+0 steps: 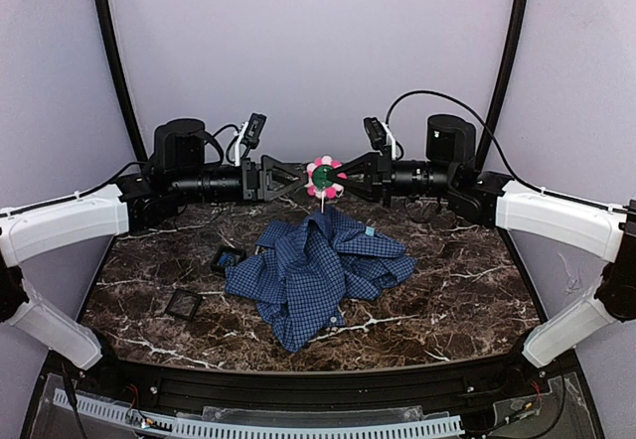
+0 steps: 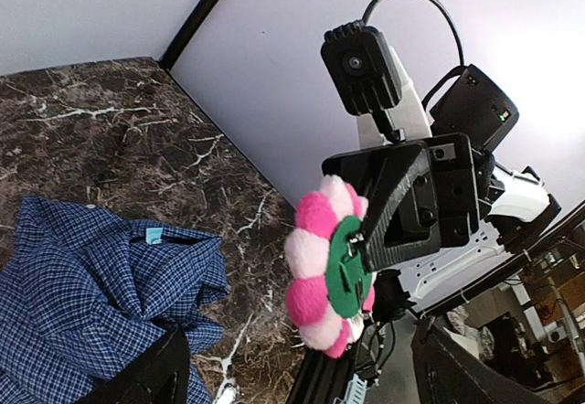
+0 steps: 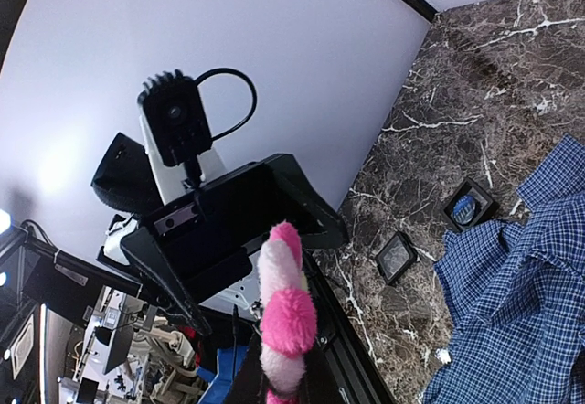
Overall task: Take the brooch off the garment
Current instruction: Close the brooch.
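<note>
Brooch clamped in right pincer, above garment.

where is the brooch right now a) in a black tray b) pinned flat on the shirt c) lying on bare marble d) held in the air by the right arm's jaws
d: the right gripper, jaws shut, holds the brooch aloft, above the crumpled shirt.

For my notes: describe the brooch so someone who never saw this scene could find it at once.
Find the crumpled blue checked shirt in the middle of the dark marble table. Between the two arm tips beyond it, the right claw pinches a small flower, the brooch. Nothing else is pink: fluffy pink and pale petals around a green round centre.
</note>
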Controlling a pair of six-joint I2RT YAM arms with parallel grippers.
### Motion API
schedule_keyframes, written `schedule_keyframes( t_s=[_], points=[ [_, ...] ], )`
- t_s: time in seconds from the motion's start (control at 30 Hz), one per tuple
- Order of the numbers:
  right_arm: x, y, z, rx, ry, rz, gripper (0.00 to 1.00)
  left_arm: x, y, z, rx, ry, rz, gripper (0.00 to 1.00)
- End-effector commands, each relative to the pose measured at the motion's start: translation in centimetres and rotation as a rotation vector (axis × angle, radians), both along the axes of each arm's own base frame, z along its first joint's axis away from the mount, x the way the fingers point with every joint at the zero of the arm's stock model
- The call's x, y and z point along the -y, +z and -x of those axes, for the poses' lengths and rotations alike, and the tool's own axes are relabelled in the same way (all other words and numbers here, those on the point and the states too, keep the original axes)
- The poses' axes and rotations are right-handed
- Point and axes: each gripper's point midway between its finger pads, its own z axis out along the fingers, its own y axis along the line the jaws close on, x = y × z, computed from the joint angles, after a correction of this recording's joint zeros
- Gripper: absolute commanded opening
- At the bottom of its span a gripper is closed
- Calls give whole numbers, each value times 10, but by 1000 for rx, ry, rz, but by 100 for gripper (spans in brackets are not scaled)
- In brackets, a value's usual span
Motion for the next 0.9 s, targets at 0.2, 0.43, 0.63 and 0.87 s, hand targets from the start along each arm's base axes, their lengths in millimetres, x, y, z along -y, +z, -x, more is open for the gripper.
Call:
schedule_keyframes(
  t_s=[0.2, 0.43, 0.63, 0.87],
  points=[
    [5, 34, 7, 33, -2, -79, 0, -4, -38, 11, 178, 109, -263, 84],
    [6, 42, 12, 50, 13, -99, 0, 7, -42, 10, 191, 101, -270, 82],
    [6, 41, 12, 49, 16, -102, 0, 15, -40, 12, 191, 76, -251, 83],
    [3, 35, 11, 39, 27, -98, 0, 27, -18, 14, 204, 48, -158, 84]
  ],
)
